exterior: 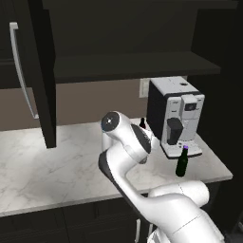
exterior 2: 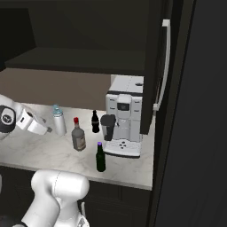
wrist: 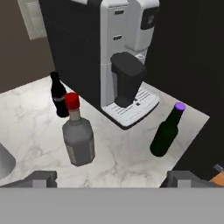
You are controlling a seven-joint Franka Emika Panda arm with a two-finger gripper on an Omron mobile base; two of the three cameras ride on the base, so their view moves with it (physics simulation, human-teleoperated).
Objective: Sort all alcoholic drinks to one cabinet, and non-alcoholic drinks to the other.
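Left base view: the near-black upper wall cabinet [exterior: 133, 42] stands open with bare shelves, and its flat door with the long silver bar handle [exterior: 21, 71] is swung out to the left. On the white marbled bench [exterior: 47, 166], the slim dark green beer bottle [exterior: 182, 161] stands just in front of the white-and-black coffee machine [exterior: 175, 116].

Right base view: all four drinks stand on the bench: the white cylindrical flask with light-blue spout lid [exterior 2: 58, 119], the clear-grey liquor bottle with red cap [exterior 2: 78, 134], the small black cola bottle [exterior 2: 95, 122] and the green beer bottle. A second cabinet door [exterior 2: 162, 66] is open on the right.

Hand view: the jaws stand fully apart and hold nothing, the fingertips [wrist: 41, 178] well short of the liquor bottle.

Judgement: doors are open, no bottle is shelved; all sorting remains.
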